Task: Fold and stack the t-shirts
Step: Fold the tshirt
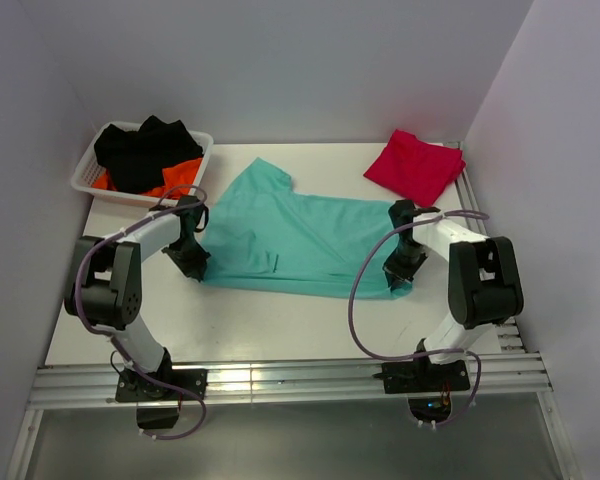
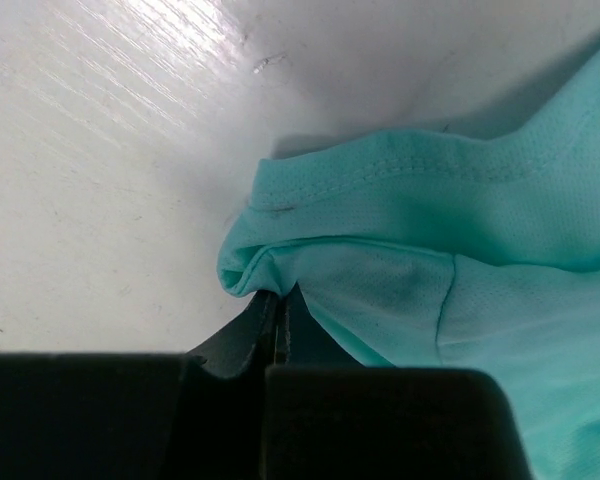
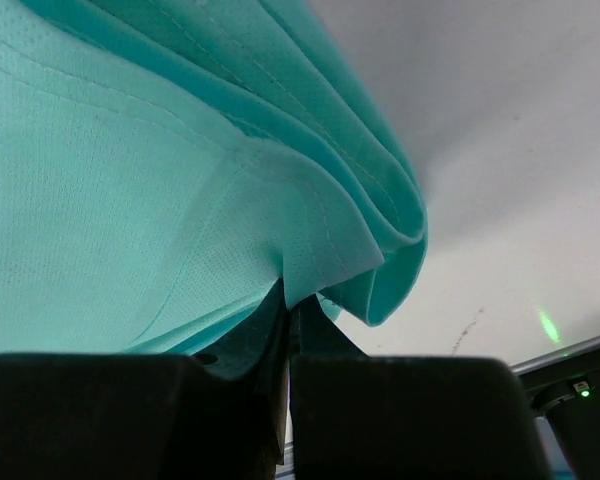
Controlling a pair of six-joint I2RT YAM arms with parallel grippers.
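We see a teal-green t-shirt (image 1: 300, 235) lying partly folded across the middle of the white counter (image 1: 270, 325). The left hand (image 1: 194, 262) is clamped on the shirt's near left corner, its fingers pressed together over a hemmed fold. The right hand (image 1: 400, 278) is likewise clamped on the near right corner, where the cloth bunches in layers. A folded crimson-red t-shirt (image 1: 415, 165) lies at the far right, well apart. At the far left, a white basket (image 1: 85, 180) holds a black garment (image 1: 140, 150) and an orange garment (image 1: 183, 175).
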